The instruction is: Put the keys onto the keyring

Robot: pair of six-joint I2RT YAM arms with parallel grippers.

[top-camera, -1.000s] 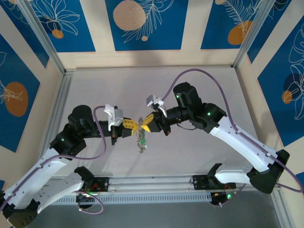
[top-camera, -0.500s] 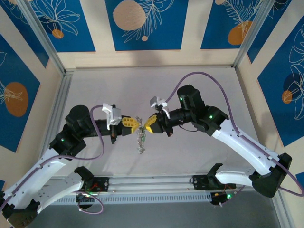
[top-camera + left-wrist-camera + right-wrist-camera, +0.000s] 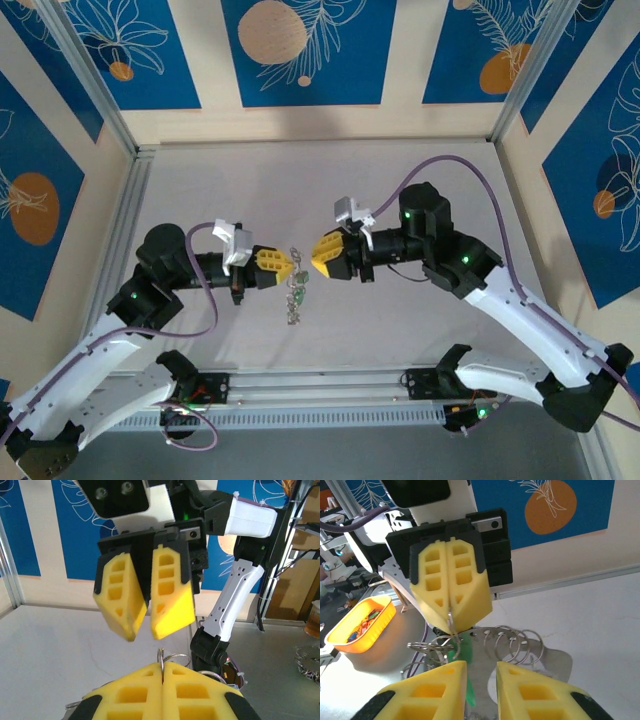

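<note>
The left pincer (image 3: 288, 267) is clamped shut on a thin wire loop of the keyring (image 3: 162, 657), holding it up over the pale surface (image 3: 420, 180). The keys (image 3: 294, 295), one of them green-headed, dangle in a cluster beneath the loop. Facing it tip to tip, the right pincer (image 3: 318, 252) hangs just beside the bundle, its yellow fingers (image 3: 432, 690) parted a little with nothing between them, while an orange tray (image 3: 362, 622) of small items sits in the background of the right wrist view.
</note>
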